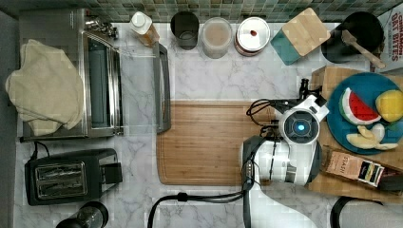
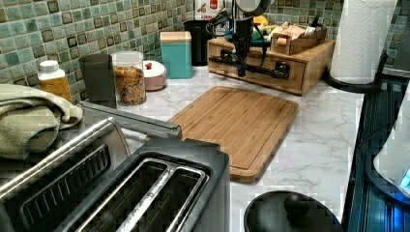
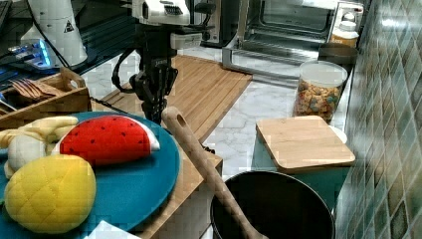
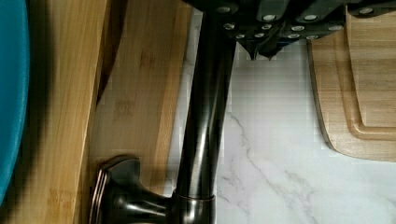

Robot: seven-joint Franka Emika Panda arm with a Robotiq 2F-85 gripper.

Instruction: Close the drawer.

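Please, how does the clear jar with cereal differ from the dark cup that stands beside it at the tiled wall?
The cereal jar is clear, so its cereal shows; the dark cup is opaque grey. In the top view the jar carries a pale lid, while the cup is open and looks empty. In the left view the jar looks wider than the cup. Both are upright cylinders standing side by side on the marble counter.

The drawer (image 2: pixel 263 72) is showing pale, matt wood with fine grain, and its handle (image 4: pixel 205 121) is gleaming as dark, glossy metal. The cutting board (image 1: pixel 206 142) at the centre of the top view is looking like warmer brown wood, smooth and satiny. The counter (image 1: pixel 209 76) is presenting polished white marble with grey veins. At the upper left of the top view, the toaster oven (image 1: pixel 95 76) is shining as brushed metal under a soft, rough cloth (image 1: pixel 45 88)
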